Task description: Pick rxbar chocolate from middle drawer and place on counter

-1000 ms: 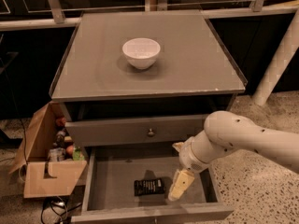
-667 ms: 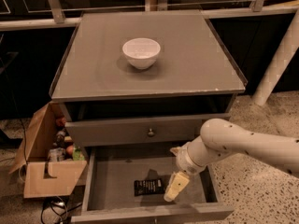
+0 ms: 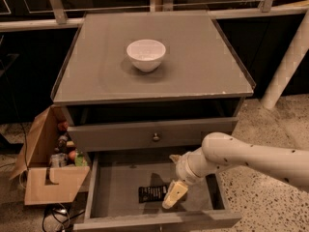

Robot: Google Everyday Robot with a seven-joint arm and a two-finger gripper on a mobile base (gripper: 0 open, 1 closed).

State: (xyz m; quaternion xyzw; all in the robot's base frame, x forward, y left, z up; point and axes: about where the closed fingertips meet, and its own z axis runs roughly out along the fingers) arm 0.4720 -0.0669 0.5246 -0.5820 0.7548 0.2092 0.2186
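Note:
The rxbar chocolate (image 3: 153, 193) lies flat on the floor of the open middle drawer (image 3: 116, 187), a black wrapper with pale print. My gripper (image 3: 173, 195) hangs down inside the drawer at the bar's right end, its tan fingers close above or touching it. My white arm reaches in from the right. The counter (image 3: 203, 62) is the grey cabinet top above.
A white bowl (image 3: 146, 54) stands on the counter, left of centre. The upper drawer front with a round knob (image 3: 156, 137) is slightly pulled out above the open drawer. An open cardboard box (image 3: 48, 166) with several items sits on the floor at the left. A white post (image 3: 287, 62) stands at the right.
My gripper has moved left and down inside the drawer, closer to the bar's right end. The bar has not moved.

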